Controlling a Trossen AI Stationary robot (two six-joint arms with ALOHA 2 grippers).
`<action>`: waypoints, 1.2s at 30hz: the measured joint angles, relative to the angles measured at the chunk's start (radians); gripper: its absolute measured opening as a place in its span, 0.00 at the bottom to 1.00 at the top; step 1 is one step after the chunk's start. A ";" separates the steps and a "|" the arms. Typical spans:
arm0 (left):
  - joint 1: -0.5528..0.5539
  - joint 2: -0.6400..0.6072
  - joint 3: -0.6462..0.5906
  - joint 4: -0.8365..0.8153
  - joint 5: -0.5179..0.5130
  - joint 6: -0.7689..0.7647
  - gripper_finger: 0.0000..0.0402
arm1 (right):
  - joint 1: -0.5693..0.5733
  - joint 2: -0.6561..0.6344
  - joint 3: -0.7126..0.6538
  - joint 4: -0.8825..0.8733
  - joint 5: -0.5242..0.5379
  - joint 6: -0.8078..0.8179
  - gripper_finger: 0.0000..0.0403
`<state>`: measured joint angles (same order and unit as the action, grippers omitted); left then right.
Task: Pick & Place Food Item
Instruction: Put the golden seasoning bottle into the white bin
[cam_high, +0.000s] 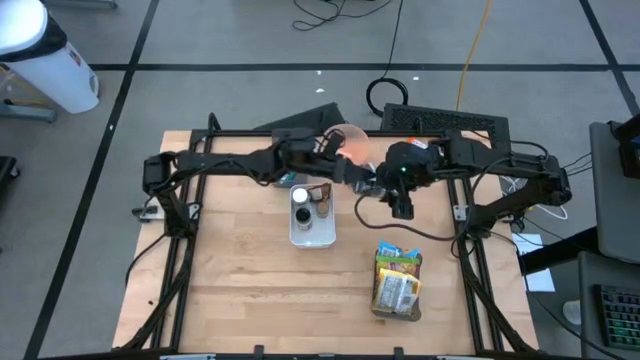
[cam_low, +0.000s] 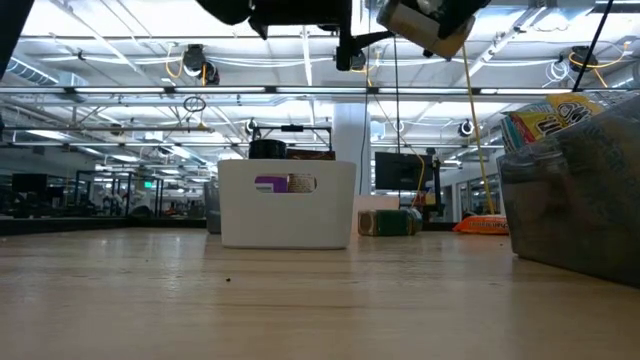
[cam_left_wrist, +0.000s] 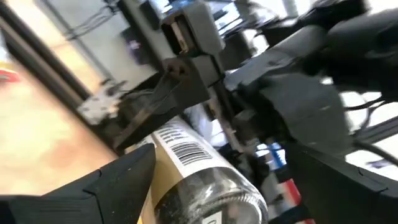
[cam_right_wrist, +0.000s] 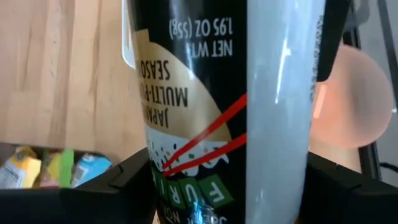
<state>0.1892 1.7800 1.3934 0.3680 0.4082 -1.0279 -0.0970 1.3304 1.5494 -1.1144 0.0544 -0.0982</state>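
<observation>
We find the task at a handover between the two arms, above the desk (cam_high: 250, 300) and behind the white bin (cam_high: 312, 232). The food item is a seasoning jar (cam_right_wrist: 205, 106), dark-labelled with a pale cap. The right wrist view shows it standing between the right end effector's (cam_high: 402, 208) fingers (cam_right_wrist: 106, 190), filling the frame; we judge the right end effector clamped on the jar. The left wrist view shows the same jar (cam_left_wrist: 199, 180), barcode uppermost, lying between the left end effector's (cam_high: 345, 170) fingers (cam_left_wrist: 93, 193), which stand spread wide with visible gaps on both sides. The left end effector is therefore apart and not gripping.

Our judgement: the jar is about to pass from the right arm to the left. The next move calls for the left arm to close on the jar, then for the right arm to let go and the left arm to carry it to its destination, possibly the clear container (cam_high: 398, 285) of snack packets nearer the front edge, below the right end effector in the high view.

View differences: the high view alone shows both arms meeting and the bin already holding two jars. The low view shows bin (cam_low: 287, 205) and container (cam_low: 575, 205) resting on the desk, but crops out the left end effector. Only the wrist views show the finger-to-jar contact.
</observation>
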 joint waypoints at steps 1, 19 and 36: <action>-0.003 0.007 0.022 -0.052 -0.002 0.029 0.91 | -0.007 0.000 0.004 -0.015 0.000 -0.002 0.67; -0.003 0.031 0.077 -0.210 -0.062 0.110 0.89 | -0.090 0.003 0.012 -0.040 0.023 -0.063 0.67; 0.018 0.031 0.077 -0.201 -0.122 0.110 0.89 | -0.085 0.004 0.011 0.005 -0.004 -0.071 0.67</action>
<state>0.2070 1.8111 1.4700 0.1673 0.2864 -0.9181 -0.1822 1.3342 1.5604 -1.1091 0.0506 -0.1689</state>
